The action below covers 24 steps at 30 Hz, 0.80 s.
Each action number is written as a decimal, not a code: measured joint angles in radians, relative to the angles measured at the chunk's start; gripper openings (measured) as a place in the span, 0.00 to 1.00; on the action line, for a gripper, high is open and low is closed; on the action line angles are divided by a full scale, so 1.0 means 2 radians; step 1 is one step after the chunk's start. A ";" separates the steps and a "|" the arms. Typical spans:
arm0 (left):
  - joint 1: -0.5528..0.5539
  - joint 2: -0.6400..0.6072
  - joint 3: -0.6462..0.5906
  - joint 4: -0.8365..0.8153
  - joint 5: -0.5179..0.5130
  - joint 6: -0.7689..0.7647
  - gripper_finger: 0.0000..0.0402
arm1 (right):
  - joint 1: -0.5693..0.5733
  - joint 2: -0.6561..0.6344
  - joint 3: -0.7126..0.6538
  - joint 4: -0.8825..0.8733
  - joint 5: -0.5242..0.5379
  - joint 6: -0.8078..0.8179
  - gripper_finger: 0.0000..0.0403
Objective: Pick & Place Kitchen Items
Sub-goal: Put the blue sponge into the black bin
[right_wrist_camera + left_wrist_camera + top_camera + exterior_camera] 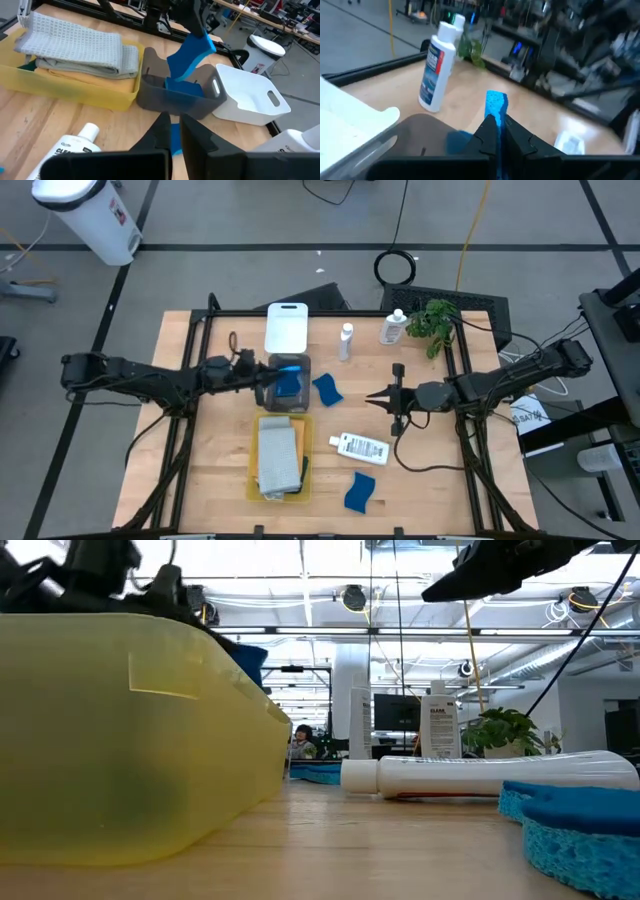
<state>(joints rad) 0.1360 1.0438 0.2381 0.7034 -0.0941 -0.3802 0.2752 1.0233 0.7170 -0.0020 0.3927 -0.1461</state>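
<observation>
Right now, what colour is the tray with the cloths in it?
Yellow tray, seen best in the right wrist view.

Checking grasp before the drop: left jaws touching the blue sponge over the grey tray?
Touching. In the left wrist view the left gripper is shut on the blue sponge; the right wrist view shows it hanging over the grey tray.

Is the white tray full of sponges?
No, the white tray looks empty, while the blue sponge held by the left end effector hangs over the grey tray beside it.
</observation>
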 joint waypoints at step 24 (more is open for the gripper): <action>0.011 0.100 -0.044 0.084 0.057 0.048 0.04 | 0.000 0.000 0.000 0.010 -0.001 0.001 0.01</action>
<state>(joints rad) 0.1585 1.2442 0.1509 0.8712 0.0197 -0.2850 0.2749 1.0229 0.7170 0.0174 0.3914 -0.1436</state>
